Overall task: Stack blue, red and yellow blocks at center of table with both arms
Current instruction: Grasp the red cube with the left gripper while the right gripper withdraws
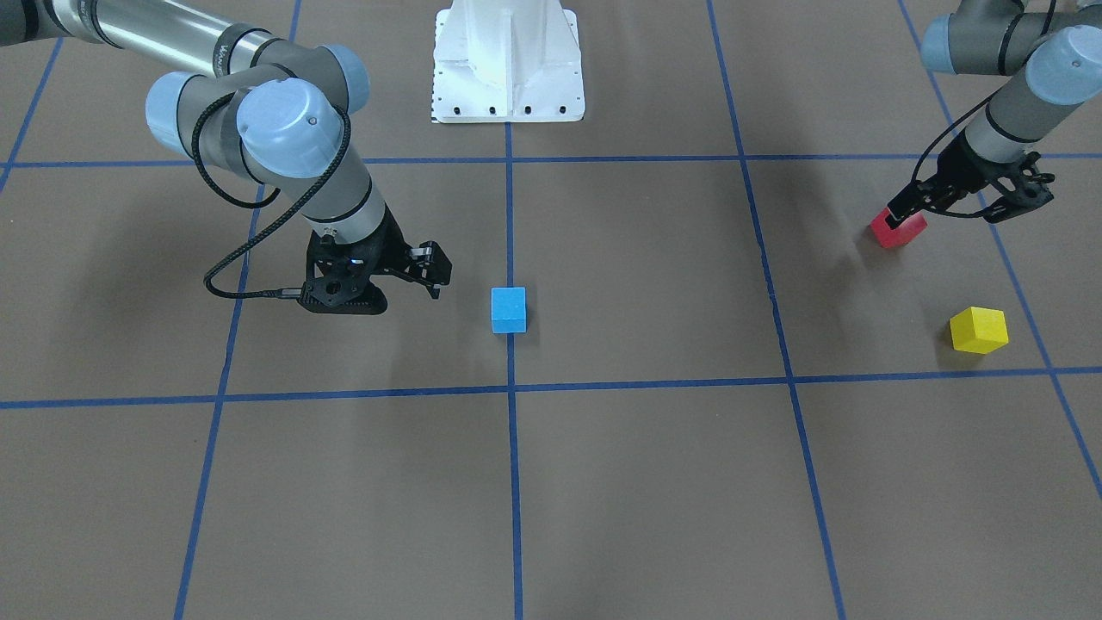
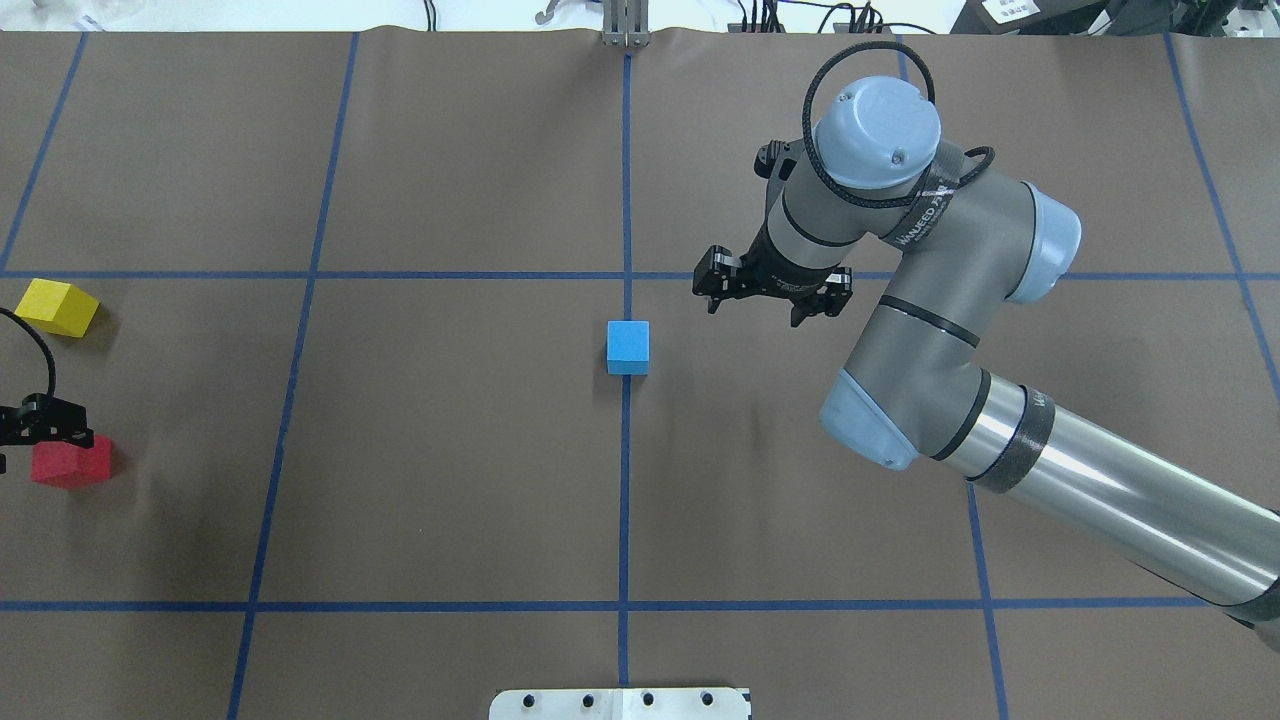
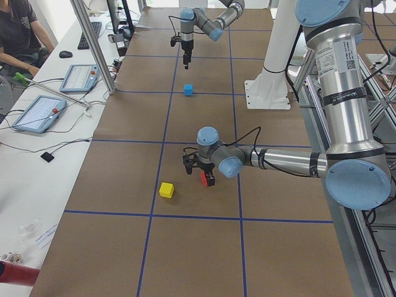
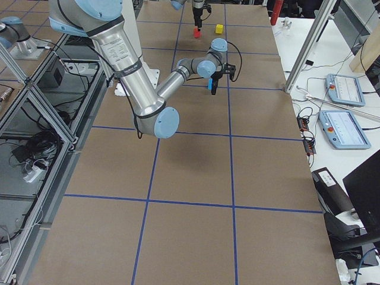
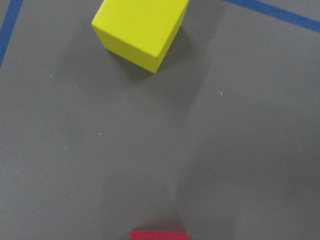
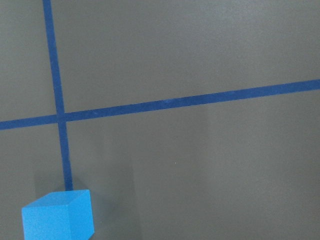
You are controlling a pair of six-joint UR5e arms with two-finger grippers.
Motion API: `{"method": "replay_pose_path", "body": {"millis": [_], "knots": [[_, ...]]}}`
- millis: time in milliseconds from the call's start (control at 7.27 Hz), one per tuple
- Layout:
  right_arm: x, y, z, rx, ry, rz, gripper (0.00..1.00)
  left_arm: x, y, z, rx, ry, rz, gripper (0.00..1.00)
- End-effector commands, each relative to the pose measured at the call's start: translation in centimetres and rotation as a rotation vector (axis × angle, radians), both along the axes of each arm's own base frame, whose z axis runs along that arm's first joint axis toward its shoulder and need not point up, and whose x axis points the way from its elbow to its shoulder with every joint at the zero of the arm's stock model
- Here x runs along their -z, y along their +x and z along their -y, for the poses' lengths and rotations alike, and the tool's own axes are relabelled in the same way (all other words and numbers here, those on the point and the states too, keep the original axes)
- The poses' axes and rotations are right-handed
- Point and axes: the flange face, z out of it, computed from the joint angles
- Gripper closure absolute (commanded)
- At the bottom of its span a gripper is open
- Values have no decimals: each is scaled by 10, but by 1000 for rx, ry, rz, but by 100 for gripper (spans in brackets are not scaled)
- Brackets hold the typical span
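Observation:
The blue block rests on a tape line at the table's middle. My right gripper hovers open and empty a short way beside it; its wrist view shows the blue block at the lower left. The red block and yellow block lie far out on my left side. My left gripper hangs open over the red block, one fingertip just above it. The left wrist view shows the yellow block and the red block's edge.
The white bolted pedestal stands at the robot's side of the table. Tablets, cables and a seated person are on a bench beyond the table's far edge. Blue tape lines divide the surface into squares.

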Motion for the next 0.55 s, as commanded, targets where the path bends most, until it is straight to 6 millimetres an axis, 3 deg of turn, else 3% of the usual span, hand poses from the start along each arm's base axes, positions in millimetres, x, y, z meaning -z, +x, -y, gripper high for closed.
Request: {"method": "replay_pose_path", "body": {"millis": [0, 413], "knots": [[-7, -1, -2, -8, 1, -14, 0, 1, 14, -6, -25, -4, 0, 0], [-10, -5, -5, -12, 8, -24, 0, -2, 17, -6, -37, 1, 5, 6]]}}
